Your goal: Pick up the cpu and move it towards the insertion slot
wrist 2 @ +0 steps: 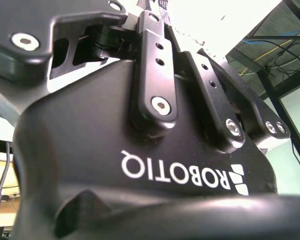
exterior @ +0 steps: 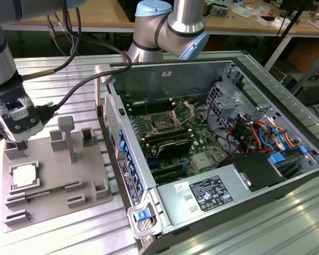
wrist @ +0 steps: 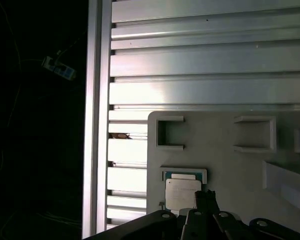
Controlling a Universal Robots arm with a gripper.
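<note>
The cpu is a small square chip with a silvery top, lying flat in a recess of the grey plastic tray at the exterior view's left. My gripper hangs just above the tray, a little behind the cpu and apart from it. Its fingers are shut with nothing between them. In the first wrist view the fingertips come together beside one edge of the cpu. The insertion slot sits inside the open computer case, framed by a silver bracket on the green board.
Raised blocks and a tall post stand on the tray near my gripper. The case's side wall rises between the tray and the socket. Cables and a power supply fill the case's right side. A ribbed metal table lies underneath.
</note>
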